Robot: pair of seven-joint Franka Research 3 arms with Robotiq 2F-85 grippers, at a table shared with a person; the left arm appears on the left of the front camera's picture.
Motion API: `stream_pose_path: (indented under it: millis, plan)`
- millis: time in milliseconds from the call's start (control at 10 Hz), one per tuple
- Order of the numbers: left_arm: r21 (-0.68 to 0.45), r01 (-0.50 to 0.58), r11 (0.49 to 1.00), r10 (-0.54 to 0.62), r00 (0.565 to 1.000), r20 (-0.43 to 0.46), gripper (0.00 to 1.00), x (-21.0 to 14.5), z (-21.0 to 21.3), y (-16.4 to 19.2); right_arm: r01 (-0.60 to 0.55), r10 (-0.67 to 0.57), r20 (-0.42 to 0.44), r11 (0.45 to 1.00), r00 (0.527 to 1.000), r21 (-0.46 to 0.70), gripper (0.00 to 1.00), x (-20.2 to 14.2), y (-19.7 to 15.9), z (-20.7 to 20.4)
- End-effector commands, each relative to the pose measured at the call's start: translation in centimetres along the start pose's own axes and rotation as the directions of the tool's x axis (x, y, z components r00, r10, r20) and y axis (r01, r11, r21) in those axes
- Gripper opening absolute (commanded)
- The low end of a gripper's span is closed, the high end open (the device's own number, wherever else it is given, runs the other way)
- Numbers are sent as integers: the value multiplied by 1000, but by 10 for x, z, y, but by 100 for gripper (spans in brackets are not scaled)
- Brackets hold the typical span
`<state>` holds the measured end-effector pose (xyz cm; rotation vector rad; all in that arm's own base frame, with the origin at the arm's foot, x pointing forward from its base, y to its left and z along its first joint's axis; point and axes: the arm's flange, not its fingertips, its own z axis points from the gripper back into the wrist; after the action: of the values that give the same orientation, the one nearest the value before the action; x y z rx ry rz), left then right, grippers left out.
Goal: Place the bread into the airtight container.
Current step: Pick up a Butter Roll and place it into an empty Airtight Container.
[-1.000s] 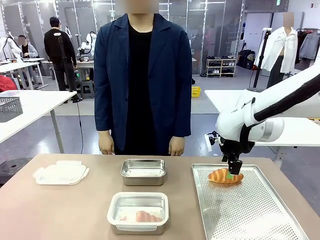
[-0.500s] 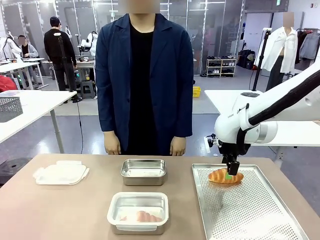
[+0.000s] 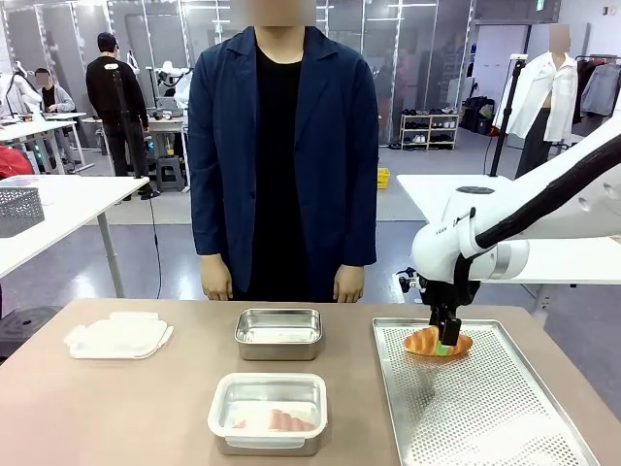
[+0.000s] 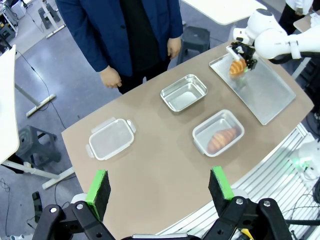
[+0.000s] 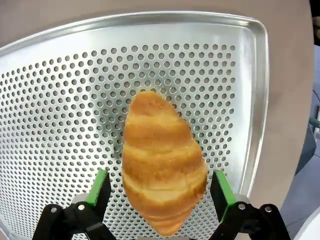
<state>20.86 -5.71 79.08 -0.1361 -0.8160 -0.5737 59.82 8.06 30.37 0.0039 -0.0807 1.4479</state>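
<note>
A golden croissant, the bread (image 3: 434, 341) (image 5: 162, 160), lies at the far end of a perforated metal tray (image 3: 485, 408) on the table's right. My right gripper (image 3: 446, 342) (image 5: 161, 187) is down over it, open, one green pad on each side, with small gaps showing. The airtight container (image 3: 268, 413) (image 4: 218, 132) sits at the near centre, closed with its clear lid, with another croissant (image 3: 281, 420) inside. Another clear lid (image 3: 116, 337) lies at the left. My left gripper (image 4: 159, 189) hangs open high above the table with nothing in it.
A second, empty metal container (image 3: 278, 333) stands behind the first. A person in a dark jacket (image 3: 281, 146) stands at the far edge, hands (image 3: 218, 283) hanging at their sides. The tray's near part is bare.
My right arm has drifted slightly left and the gripper has settled a little lower around the croissant. The croissant has not moved.
</note>
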Motion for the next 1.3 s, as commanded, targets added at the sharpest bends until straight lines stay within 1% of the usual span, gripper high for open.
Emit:
stream_pose_path:
  millis: [0, 200, 300, 600, 900, 1000, 1100, 1200]
  plan:
    - [0, 9, 1000, -9, 1000, 0, 100, 0, 1, 0, 20, -19, -24, 1000, 1000, 19, 100, 6, -8, -7]
    - [0, 9, 1000, -9, 1000, 0, 100, 0, 1, 0, 29, -29, -21, 999, 999, 15, 100, 4, -10, -14]
    - [0, 9, 1000, -9, 1000, 0, 100, 0, 1, 0, 29, -28, -23, 999, 999, 17, 93, 2, -10, -16]
    - [0, 9, 1000, -9, 1000, 0, 100, 0, 1, 0, 33, -32, -26, 999, 999, 19, 62, -1, -9, -16]
    - [0, 9, 1000, -9, 1000, 0, 100, 0, 1, 0, 45, -45, -19, 999, 999, 2, 34, -4, -10, 1]
    - [0, 9, 1000, -9, 1000, 0, 100, 0, 1, 0, 62, -62, -16, 998, 998, 15, 25, -4, -9, 12]
    - [0, 9, 1000, -9, 1000, 0, 100, 0, 1, 0, 89, -89, -24, 996, 996, 7, 25, -4, -7, 29]
    - [0, 9, 1000, -9, 1000, 0, 100, 0, 1, 0, 99, -99, -14, 995, 995, 7, 25, 0, -4, 48]
